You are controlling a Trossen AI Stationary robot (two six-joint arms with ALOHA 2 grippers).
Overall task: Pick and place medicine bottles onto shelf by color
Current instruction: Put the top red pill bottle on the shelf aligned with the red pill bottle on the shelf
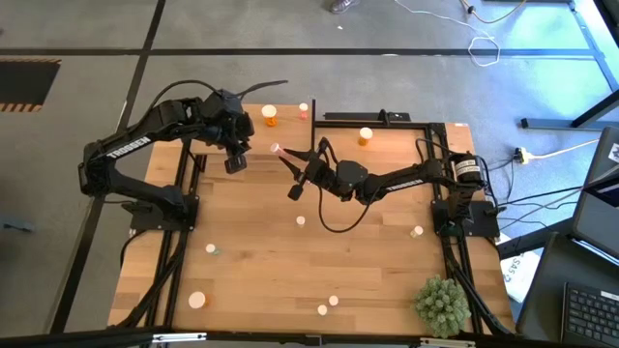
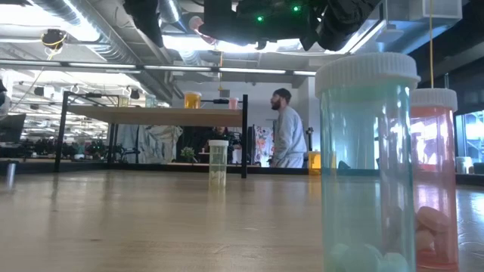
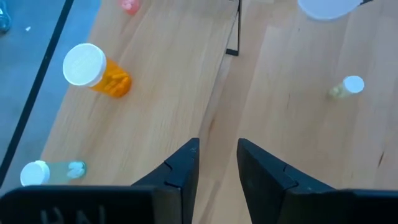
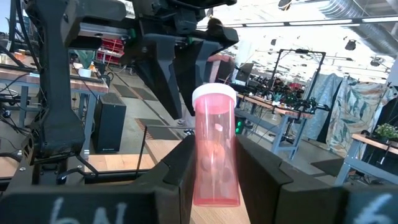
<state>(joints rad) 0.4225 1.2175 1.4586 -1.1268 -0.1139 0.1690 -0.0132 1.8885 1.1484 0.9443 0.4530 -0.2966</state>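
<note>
One reddish bottle (image 4: 214, 146) sits clamped in our right gripper (image 4: 214, 171); left gripper (image 3: 217, 165) (jaws apart, empty) hovers near the shelf (image 1: 406, 130), so we should lower it upright.

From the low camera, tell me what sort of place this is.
Probably an open-plan robotics lab or workshop: exposed ceiling ducts, more work tables on black frames behind this one, a person walking through, and cables on the concrete floor.

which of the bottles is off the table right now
The pink bottle with a white cap, shut between the right gripper's fingers in mid-air; the others stand on wood.
</note>
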